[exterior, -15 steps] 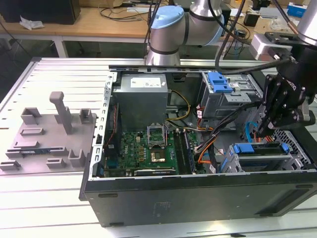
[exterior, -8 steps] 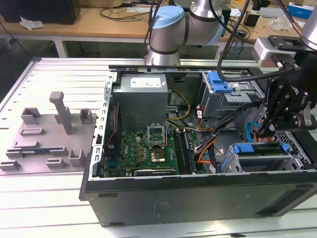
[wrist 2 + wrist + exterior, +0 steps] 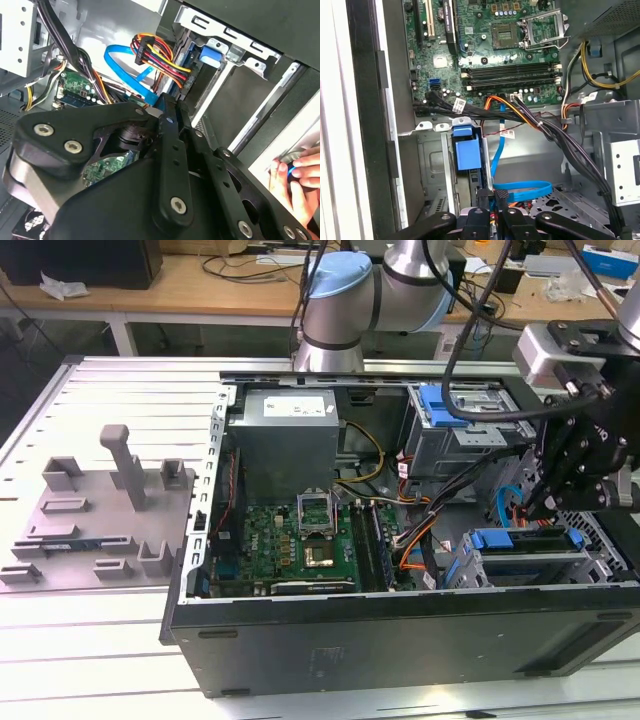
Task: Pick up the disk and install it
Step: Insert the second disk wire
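Observation:
The disk (image 3: 525, 548), a flat grey drive in a blue carrier, lies in the lower drive cage at the exterior view's right, inside the open computer case (image 3: 400, 630). In the first wrist view its blue carrier end (image 3: 467, 152) stands in the metal cage beside the motherboard (image 3: 510, 45). My gripper (image 3: 540, 508) hangs just above the disk's far end. Its black fingers (image 3: 487, 195) are pressed close together next to the carrier's edge, with nothing seen between them. In the second wrist view the gripper (image 3: 172, 102) points into the bay near the blue and coloured cables (image 3: 160, 55).
A grey power-supply box (image 3: 285, 435) fills the case's back. An upper drive cage holds another blue bracket (image 3: 450, 405). Cable bundles (image 3: 555, 130) run past the cage. A person's hand (image 3: 297, 175) works outside the case wall. A grey fixture plate (image 3: 110, 500) lies at the exterior view's left.

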Tool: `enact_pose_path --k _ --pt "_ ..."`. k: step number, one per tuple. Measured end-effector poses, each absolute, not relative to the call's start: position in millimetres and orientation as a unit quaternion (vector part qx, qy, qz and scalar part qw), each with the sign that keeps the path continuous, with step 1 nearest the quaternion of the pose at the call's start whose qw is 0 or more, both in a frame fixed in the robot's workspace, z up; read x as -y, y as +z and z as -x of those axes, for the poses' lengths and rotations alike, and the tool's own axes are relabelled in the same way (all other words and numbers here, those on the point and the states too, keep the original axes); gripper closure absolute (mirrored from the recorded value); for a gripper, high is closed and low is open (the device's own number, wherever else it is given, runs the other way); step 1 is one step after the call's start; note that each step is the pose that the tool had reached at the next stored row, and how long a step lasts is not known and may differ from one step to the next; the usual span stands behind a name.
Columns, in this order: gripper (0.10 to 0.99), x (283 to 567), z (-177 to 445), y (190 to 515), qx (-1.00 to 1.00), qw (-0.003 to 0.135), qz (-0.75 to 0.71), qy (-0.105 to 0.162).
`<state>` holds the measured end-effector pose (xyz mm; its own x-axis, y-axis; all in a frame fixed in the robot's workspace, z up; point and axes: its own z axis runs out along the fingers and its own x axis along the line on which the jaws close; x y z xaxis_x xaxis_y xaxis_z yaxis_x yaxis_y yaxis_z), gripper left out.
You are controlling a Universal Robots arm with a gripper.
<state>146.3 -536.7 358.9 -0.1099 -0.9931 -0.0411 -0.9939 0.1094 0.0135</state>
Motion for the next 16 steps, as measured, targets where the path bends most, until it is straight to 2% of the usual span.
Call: enact_pose_path --k 16 --pt "0.925 541.6 -147.6 356.6 -0.742 0.011 0.67 0.019"
